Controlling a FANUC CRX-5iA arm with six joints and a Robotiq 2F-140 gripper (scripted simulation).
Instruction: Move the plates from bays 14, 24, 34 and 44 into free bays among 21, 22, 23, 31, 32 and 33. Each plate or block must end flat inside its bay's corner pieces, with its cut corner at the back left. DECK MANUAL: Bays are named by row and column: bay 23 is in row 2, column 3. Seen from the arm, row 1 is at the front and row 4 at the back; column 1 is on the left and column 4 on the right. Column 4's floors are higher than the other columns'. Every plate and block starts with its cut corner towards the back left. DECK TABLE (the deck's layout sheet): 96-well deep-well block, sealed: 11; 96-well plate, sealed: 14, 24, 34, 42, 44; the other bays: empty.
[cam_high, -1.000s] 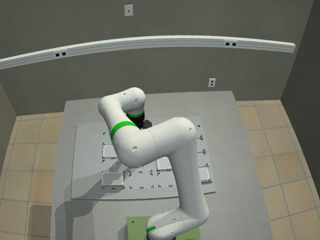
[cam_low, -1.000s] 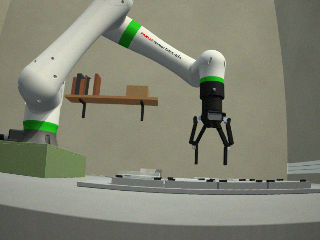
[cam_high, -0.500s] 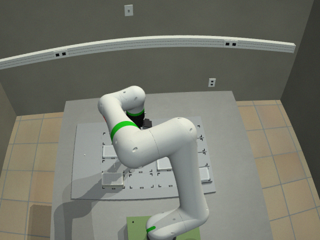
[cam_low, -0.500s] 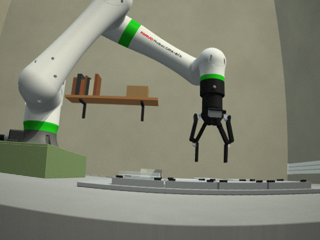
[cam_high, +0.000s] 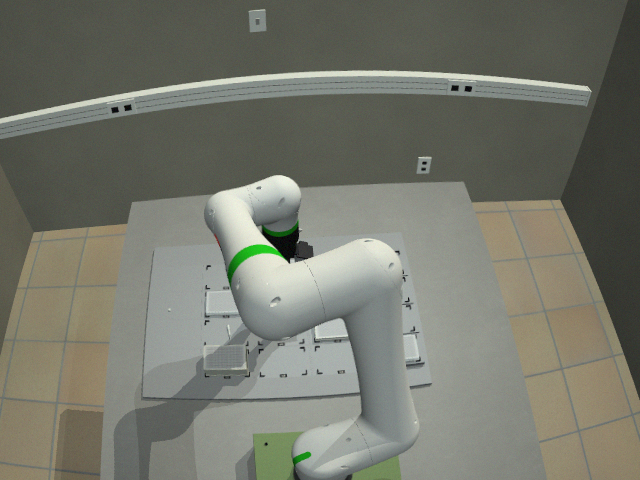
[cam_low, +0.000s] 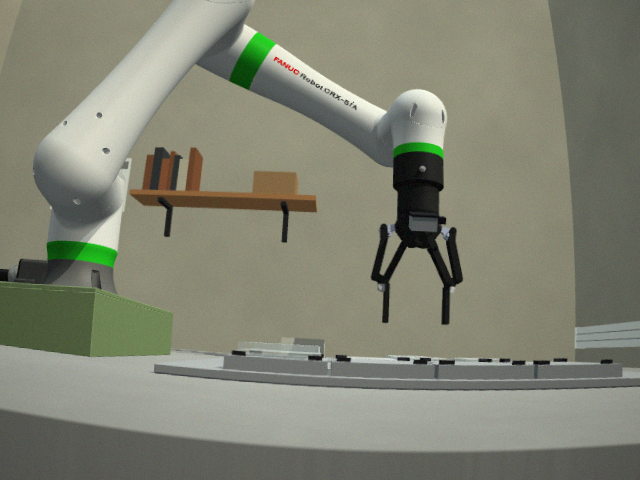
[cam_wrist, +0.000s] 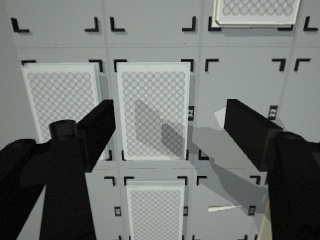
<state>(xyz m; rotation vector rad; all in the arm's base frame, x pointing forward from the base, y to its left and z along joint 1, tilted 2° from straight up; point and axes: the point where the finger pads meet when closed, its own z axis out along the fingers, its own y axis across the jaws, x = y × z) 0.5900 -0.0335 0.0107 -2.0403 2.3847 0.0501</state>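
- Top view: I see the tool over the back of the deck, fingertips hidden under the arm. The plate in bay 14 is partly covered by the arm; I judge it the last one to move. The plate in bay 23 and the plate in bay 31 look delivered. The block sits in bay 11.
- Exterior view: the tool hangs upright above the deck, fingers well apart but short of full spread, nothing between them. Bay 14's raised floor is my worry: a descent set for the lower columns would drive the fingers too deep there.
- Wrist view: beneath the tool, the plate in bay 32 looks inside its corners, with the plate in bay 42 just beside it. Any sideways drift while low could knock either. A stick lies in bay 21 and a white scrap in bay 22; a plate set on either could rock or sit tilted. I'd favour bay 33 for the last plate, though a skewed release could catch it on a corner piece.
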